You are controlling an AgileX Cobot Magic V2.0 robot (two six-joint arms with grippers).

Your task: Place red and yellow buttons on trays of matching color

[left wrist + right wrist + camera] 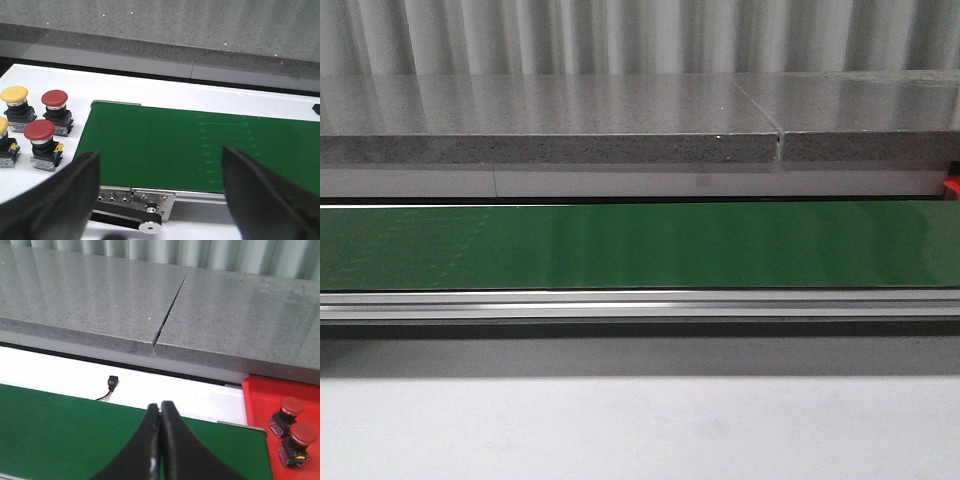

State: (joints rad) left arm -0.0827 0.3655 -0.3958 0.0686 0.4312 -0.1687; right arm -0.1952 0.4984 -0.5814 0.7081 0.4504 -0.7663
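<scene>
stone ledge [550, 110]: grey speckled slab along the far side, behind the belt; seam [167, 310] splits it in two, seen in front and right wrist views
conveyor belt [640, 245]: green, runs left to right across front view, bare surface; metal rail [640, 303] along its near edge; roller end with screws [150, 197] in left wrist view
table [640, 430]: white, near side of belt in front view; also under the loose buttons
red tray [255, 405]: beside the right end of the belt, below the ledge; only a part in view
left gripper [160, 195]: fingers [65, 200] spread wide, nothing between them, above the left end of the belt
right gripper [160, 440]: fingers pressed together, no gap, holding nothing, above the belt near the red tray
red buttons on table [39, 131]: two, upright, left of the belt end, close together
yellow buttons [14, 94]: two, just left of the red ones; one cut by the frame edge
red buttons in tray [291, 407]: two, upright, side by side
small black plug [113, 382]: on the white strip between belt and ledge, thin wire attached
</scene>
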